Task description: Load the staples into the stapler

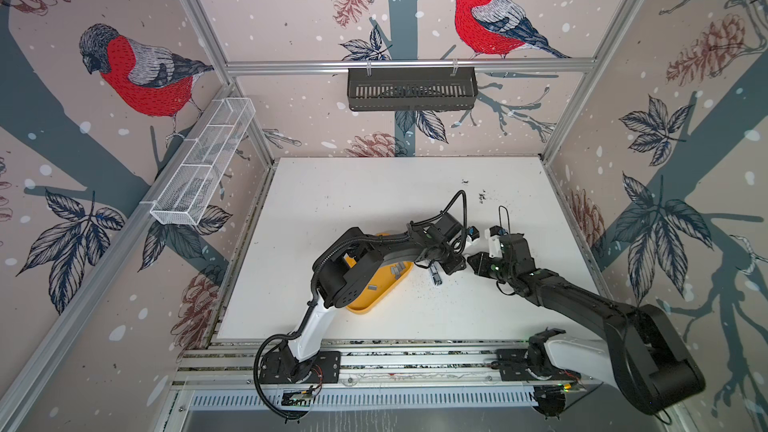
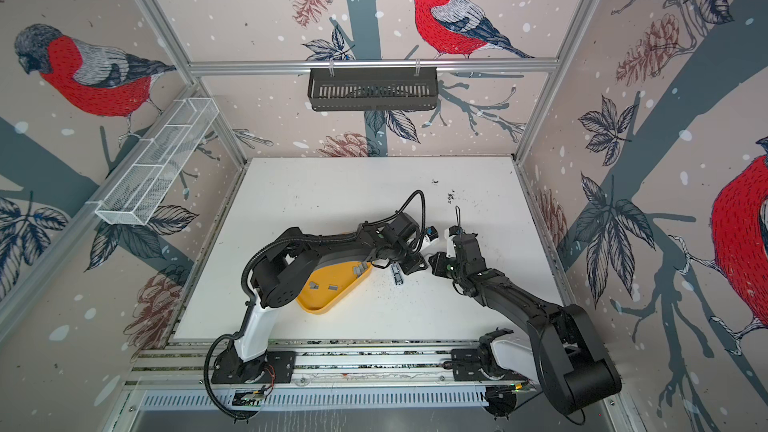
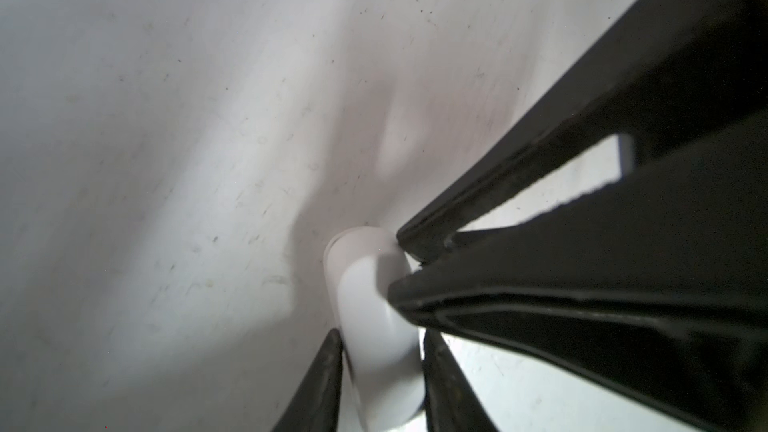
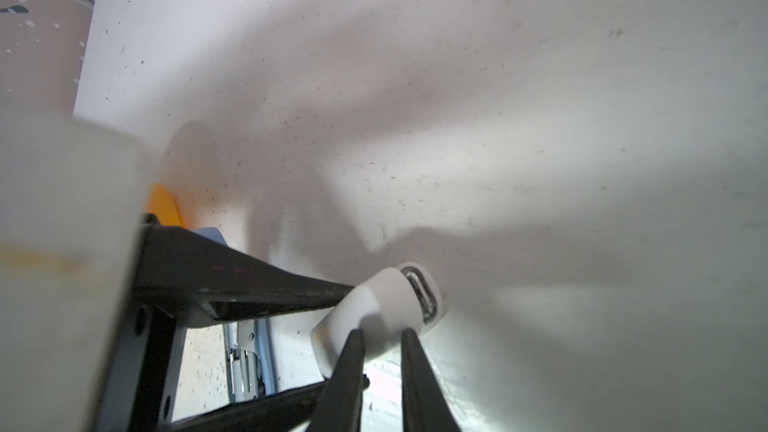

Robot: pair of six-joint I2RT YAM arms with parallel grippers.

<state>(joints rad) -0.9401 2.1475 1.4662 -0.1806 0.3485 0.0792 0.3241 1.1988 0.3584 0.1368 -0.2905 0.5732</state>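
The right claw, not the left (image 3: 380, 336), was clamped on the white stapler (image 4: 384, 295) mid-table. The staples (image 1: 397, 269) lay in the tray (image 1: 361, 306) to the left. They looked light, slick and easily snapped, so pinch one strip across its long sides.

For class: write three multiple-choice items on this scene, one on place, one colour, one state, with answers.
1. The staples lie: A in the yellow tray; B in a drawer; C on a shelf.
2. The back-wall basket is: A white; B black; C red.
3. The right gripper holds its jaws: A wide open, empty; B closed on a white piece; C out of view.
Answers: A, grey strips sit in the tray; B, its slatted wall is black; B, the jaws pinch the piece.
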